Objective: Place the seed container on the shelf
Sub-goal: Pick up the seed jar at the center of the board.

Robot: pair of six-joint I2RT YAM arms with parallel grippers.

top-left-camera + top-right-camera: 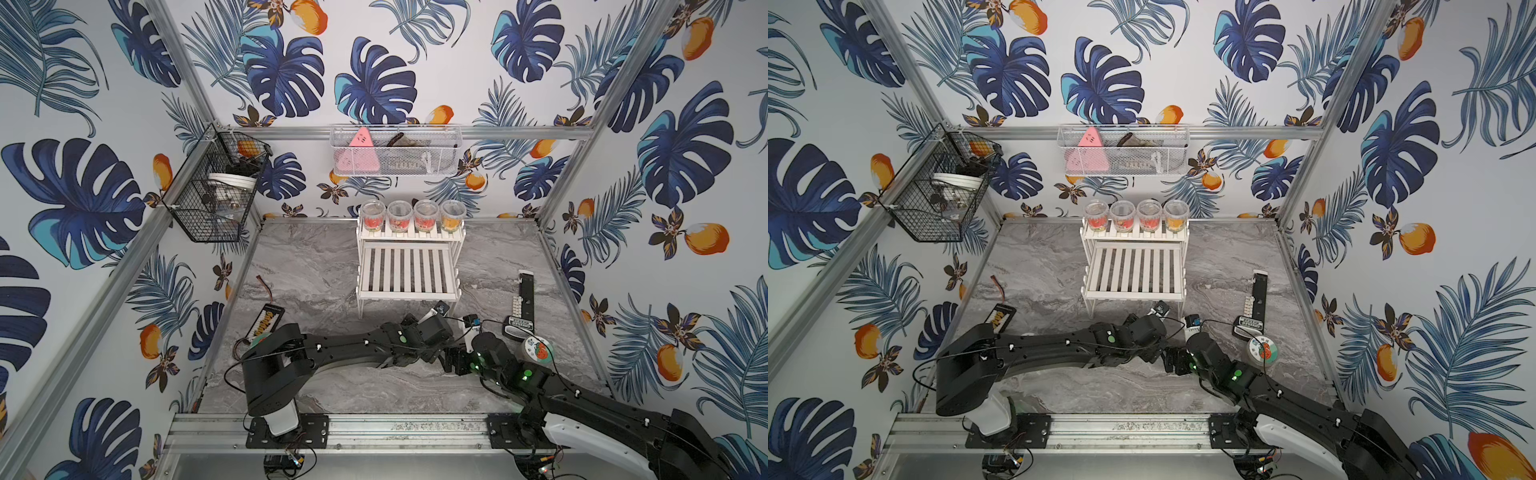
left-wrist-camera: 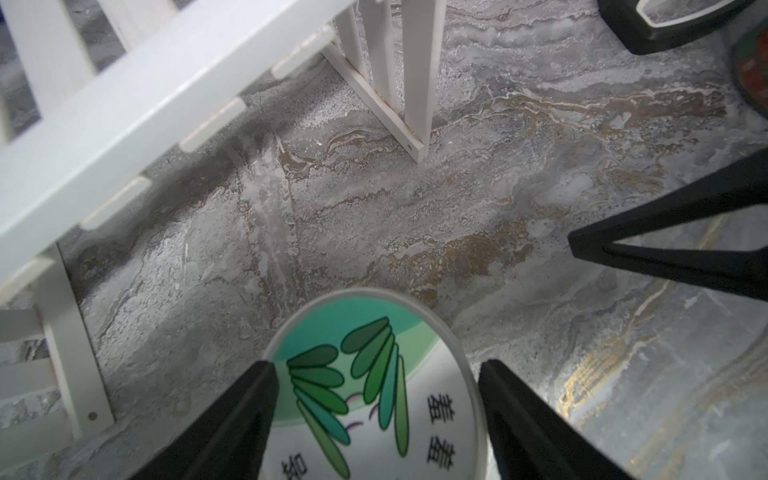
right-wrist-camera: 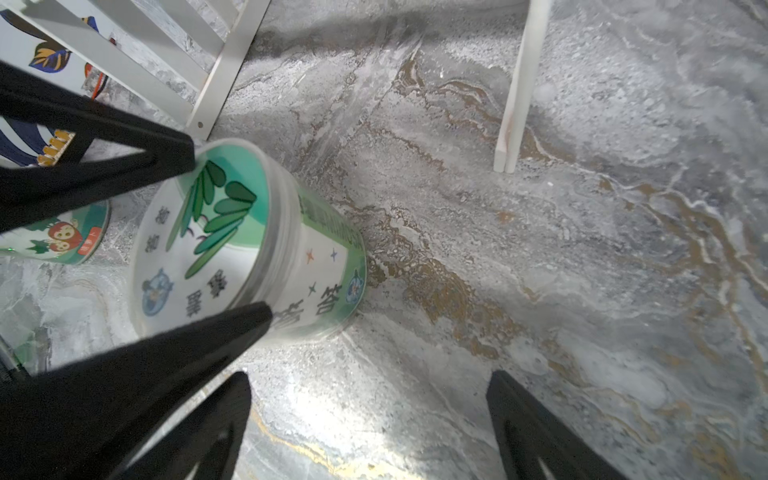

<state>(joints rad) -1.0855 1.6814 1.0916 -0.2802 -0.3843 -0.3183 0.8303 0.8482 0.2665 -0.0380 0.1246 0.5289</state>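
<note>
Seed container point(image 3: 232, 249), a small round tub with green leaves pictured on its lid, stands on the marble table point(image 1: 316, 299) near one front leg of the shelf point(image 1: 407, 272). We judge it light and stiff-walled. Its glossy printed wrap could slip under hard pads. The ribbed lid band looks like a separate piece, so a hold on the lid alone might pull it off. We would sooner take it across its width, on the wall just below that band.

The left gripper point(image 2: 376, 368) straddles it with one finger on each side at about lid height, but neither has closed on it yet. We read this as not yet a grip, and the base seems to rest on the table. The right gripper point(image 3: 370, 436) hangs close by, jaws wide and empty.

Beyond, the shelf's upper tier carries four clear cups point(image 1: 411, 216) and its lower slats are bare. A second tub point(image 1: 536, 349), with a strawberry label, sits beside the right arm.
</note>
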